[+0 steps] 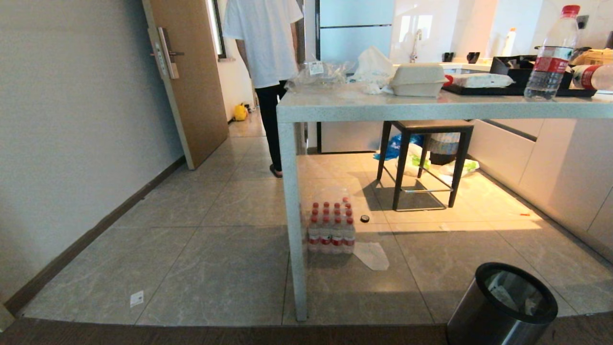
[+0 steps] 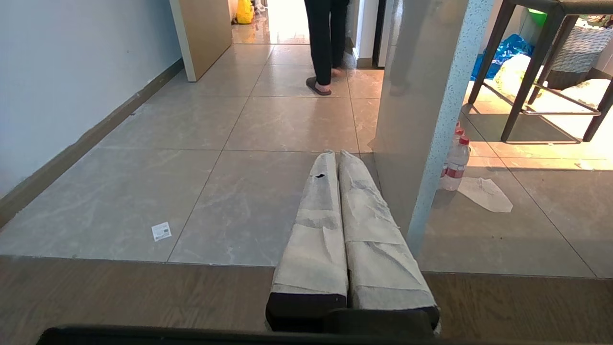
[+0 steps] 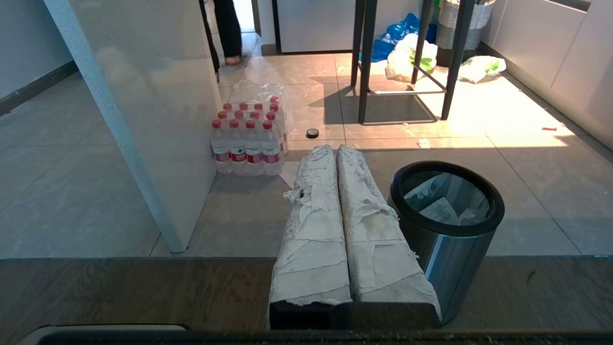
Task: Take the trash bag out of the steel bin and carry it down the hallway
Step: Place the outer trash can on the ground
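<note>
Steel bin [image 3: 448, 235]: small round waste bin, polished stainless wall, black rim ring, standing upright on the floor where the grey marble-look tiles meet a strip of dark wood-look flooring. In the head view it is seen at the lower right, beyond the near leg of the desk [image 1: 364, 108].

Trash bag [image 3: 443, 203]: thin pale plastic lining, seen only through the bin's open mouth; crumpled, with some paper scraps inside. Loop handles are not made out.

Right gripper [image 3: 335, 149]: two long jaws wrapped in worn whitish tape, pressed together along their length, nothing held. The bin is found just beside these jaws, on their outer side and slightly ahead, its upright axis well off the forward and downward slant of the jaws. This arm is judged the nearer by far; a swing outward and a dip over the rim would be called for.

Left gripper [image 2: 334, 154]: same taped jaws, likewise pressed together and empty, pointed along the floor past the desk leg, well apart from the bin.

Also listed: a shrink-wrapped pack of water bottles [image 1: 330, 227] with red caps beside the desk leg; a dark stool [image 1: 424, 160] under the desk; a person [image 1: 268, 62] standing by the open door [image 1: 191, 72], where the tiled passage leads on.
</note>
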### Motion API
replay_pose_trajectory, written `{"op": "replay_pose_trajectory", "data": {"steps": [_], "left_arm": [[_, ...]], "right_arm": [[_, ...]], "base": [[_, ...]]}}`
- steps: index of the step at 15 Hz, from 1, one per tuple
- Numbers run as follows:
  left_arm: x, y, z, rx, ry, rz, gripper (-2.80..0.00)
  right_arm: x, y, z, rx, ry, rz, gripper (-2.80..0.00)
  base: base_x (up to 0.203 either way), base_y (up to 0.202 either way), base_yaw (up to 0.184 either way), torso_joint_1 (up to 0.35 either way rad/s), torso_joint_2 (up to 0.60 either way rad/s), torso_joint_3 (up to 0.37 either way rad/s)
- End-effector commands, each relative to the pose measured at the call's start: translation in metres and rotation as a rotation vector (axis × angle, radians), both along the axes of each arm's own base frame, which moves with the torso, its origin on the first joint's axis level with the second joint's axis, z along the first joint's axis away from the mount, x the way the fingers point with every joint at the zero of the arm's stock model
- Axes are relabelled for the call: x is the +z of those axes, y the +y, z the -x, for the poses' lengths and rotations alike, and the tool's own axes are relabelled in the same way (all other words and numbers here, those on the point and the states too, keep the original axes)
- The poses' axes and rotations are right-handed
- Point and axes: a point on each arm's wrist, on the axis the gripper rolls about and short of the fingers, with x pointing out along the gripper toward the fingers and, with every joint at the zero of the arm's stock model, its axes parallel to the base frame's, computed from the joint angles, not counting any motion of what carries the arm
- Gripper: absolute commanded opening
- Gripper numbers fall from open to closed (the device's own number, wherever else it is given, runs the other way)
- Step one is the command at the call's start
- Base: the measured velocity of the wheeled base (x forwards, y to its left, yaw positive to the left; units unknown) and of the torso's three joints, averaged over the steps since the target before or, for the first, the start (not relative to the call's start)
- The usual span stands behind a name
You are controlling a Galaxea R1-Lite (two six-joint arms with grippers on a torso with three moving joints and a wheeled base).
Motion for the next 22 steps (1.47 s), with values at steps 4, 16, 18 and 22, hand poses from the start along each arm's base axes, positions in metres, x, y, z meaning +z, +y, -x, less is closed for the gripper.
{"op": "replay_pose_trajectory", "data": {"steps": [4, 16, 18, 22], "left_arm": [[0.0000, 0.0000, 0.0000, 0.000, -0.001, 0.000, -2.80], [0.0000, 0.0000, 0.0000, 0.000, -0.001, 0.007, -2.80], [0.0000, 0.0000, 0.0000, 0.000, -0.001, 0.007, -2.80], [0.0000, 0.0000, 0.0000, 0.000, -0.001, 0.007, -2.80]], "right_arm": [[0.0000, 0.0000, 0.0001, 0.001, -0.001, 0.001, -2.80], [0.0000, 0.0000, 0.0000, 0.002, 0.000, 0.001, -2.80], [0.0000, 0.0000, 0.0000, 0.001, 0.000, 0.001, -2.80], [-0.0001, 0.0000, 0.0001, 0.001, -0.001, 0.001, -2.80]], "base": [[0.000, 0.000, 0.000, 0.000, 0.00, 0.000], [0.000, 0.000, 0.000, 0.003, 0.00, -0.124], [0.000, 0.000, 0.000, 0.004, 0.00, -0.200], [0.000, 0.000, 0.000, 0.001, 0.00, -0.198]]}}
